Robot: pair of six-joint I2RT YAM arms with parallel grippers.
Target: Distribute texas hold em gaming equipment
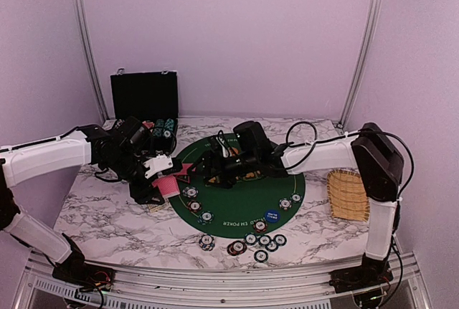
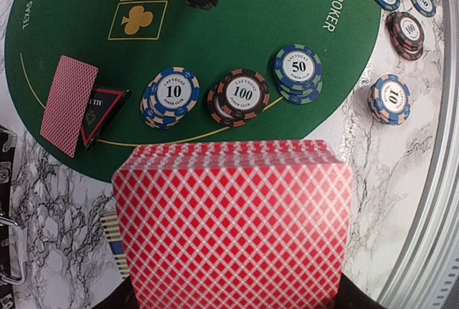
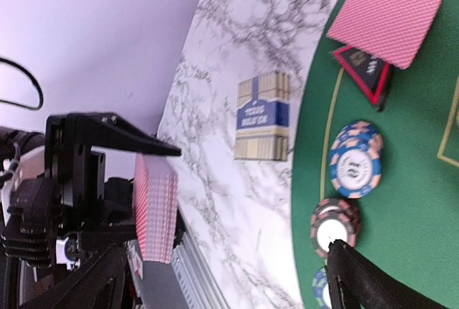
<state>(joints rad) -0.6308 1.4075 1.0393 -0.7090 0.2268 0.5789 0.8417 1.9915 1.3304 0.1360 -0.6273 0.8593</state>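
Your left gripper (image 1: 162, 183) clamped the red-backed deck (image 2: 233, 223) over the marble table (image 1: 107, 216). Your right gripper (image 1: 214, 164) hung wide open and empty over the green mat (image 1: 244, 198), near a face-down card (image 2: 68, 105) touching the triangular marker (image 2: 102, 112).

Top external: high, behind the near edge at 6 o'clock, tilted down on the whole table (image 1: 107, 216); mat (image 1: 244, 205) centre, black case (image 1: 143, 95) at 11 o'clock. Left wrist: close, looks down over the deck (image 2: 233, 223) at 6 o'clock, onto the mat. Right wrist: low, rolled sideways, faces the deck (image 3: 156, 208) at 8 o'clock. Wrist views share the face-down card (image 2: 68, 105) (image 3: 385, 13) and chip stacks (image 2: 237, 97) (image 3: 355, 160).
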